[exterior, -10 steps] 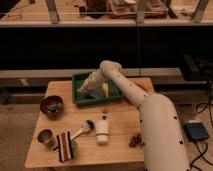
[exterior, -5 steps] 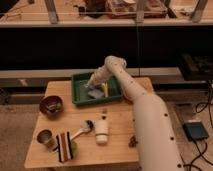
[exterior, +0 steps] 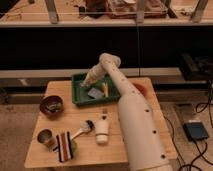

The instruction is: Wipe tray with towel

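The arm (exterior: 136, 122) is a thick, cream-white tube, smooth and rounded, broadest at its base. Small dark dots, perhaps screws or bolt holes, run in a line along its shell. A rounded joint caps the upper bend, and a slimmer pale forearm (exterior: 99, 72) ends in the hand (exterior: 90, 82), which sits over the green tray (exterior: 76, 91).

A shallow green tray (exterior: 80, 97) lies flat. Near its middle lies a small grey-blue towel (exterior: 94, 93), with the gripper (exterior: 86, 85) just beside it.
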`<state>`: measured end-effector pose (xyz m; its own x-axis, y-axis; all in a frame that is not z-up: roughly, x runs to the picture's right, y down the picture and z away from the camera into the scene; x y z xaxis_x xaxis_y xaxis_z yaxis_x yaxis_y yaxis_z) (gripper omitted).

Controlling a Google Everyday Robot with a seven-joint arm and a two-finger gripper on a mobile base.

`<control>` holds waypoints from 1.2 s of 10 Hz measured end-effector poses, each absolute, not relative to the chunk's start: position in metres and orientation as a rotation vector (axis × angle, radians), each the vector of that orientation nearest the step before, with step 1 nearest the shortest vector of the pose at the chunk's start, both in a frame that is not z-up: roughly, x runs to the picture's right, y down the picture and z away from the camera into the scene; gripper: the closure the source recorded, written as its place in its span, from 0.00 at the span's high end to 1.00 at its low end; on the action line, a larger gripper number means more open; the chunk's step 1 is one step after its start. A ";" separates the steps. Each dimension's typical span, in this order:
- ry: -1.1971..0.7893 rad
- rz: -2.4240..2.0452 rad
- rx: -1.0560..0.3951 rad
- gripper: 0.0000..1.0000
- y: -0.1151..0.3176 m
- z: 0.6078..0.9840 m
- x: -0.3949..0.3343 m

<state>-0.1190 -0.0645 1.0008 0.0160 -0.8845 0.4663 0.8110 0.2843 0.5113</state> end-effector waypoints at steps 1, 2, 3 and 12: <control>-0.829 -1.331 0.114 0.00 -0.064 1.000 -0.128; -0.840 -1.340 0.118 0.00 -0.062 0.999 -0.136; -0.852 -1.347 0.119 0.00 -0.059 0.998 -0.141; -0.852 -1.336 0.108 0.00 -0.039 0.980 -0.083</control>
<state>-0.0826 -0.0395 0.9804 -0.0125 -0.8780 0.4785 0.8041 0.2757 0.5268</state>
